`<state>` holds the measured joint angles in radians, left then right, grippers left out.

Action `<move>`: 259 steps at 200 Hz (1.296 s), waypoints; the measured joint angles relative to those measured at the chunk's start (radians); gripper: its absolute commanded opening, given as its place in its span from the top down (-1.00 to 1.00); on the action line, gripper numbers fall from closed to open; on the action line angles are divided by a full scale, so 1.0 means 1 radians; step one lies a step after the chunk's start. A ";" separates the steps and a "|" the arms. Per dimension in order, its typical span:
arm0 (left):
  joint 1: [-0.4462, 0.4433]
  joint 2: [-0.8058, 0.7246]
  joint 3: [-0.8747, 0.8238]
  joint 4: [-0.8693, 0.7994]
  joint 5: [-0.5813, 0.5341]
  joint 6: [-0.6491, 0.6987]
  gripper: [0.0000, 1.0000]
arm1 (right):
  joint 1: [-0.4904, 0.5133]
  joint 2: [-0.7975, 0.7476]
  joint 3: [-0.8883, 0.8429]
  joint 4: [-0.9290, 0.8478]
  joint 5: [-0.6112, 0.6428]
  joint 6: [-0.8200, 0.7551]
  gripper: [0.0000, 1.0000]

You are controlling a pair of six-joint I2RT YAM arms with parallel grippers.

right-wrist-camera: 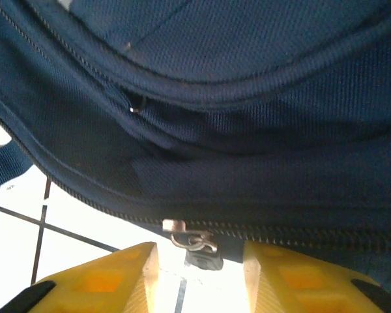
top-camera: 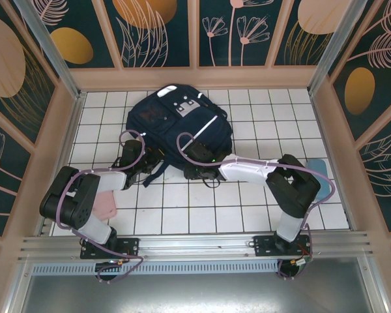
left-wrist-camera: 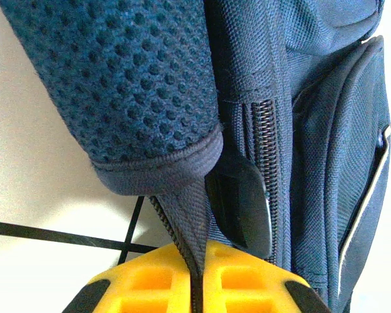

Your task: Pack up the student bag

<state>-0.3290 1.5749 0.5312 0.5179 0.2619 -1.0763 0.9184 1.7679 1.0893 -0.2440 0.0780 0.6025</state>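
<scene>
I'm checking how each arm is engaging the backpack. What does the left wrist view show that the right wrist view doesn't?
Left wrist: the left gripper shut on a dark webbing strap beneath the mesh shoulder pad. Right wrist: the right gripper, jaws apart, a metal zipper pull between them. Both: navy fabric of the student bag and the white tiled table.

left hand [left-wrist-camera: 197,264] pinched shut, right hand [right-wrist-camera: 199,261] parted
</scene>
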 measured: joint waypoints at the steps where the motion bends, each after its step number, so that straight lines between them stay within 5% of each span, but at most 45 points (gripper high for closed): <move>1: 0.000 0.000 0.000 0.000 0.000 0.000 0.83 | 0.000 0.001 0.000 0.001 0.000 0.001 0.34; 55: 0.000 0.000 0.000 -0.005 -0.001 0.003 0.85 | 0.000 0.021 0.016 0.016 0.060 -0.016 0.83; 96: 0.000 -0.002 0.000 -0.016 -0.009 0.010 0.87 | 0.006 0.021 0.017 0.008 0.085 -0.035 0.97; 145: 0.007 -0.006 0.000 -0.030 -0.001 0.018 0.92 | -0.003 0.020 0.036 -0.085 0.146 -0.124 1.00; 229: 0.042 -0.013 0.023 -0.064 0.026 0.045 0.96 | -0.199 -0.105 0.008 -0.200 0.172 -0.288 1.00; 259: 0.050 -0.013 0.051 -0.105 0.026 0.069 0.96 | -0.193 -0.117 0.008 -0.220 0.154 -0.299 1.00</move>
<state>-0.2790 1.5620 0.5827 0.4129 0.2874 -1.0077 0.7258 1.6508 1.0969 -0.4641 0.2325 0.3031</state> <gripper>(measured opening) 0.064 0.055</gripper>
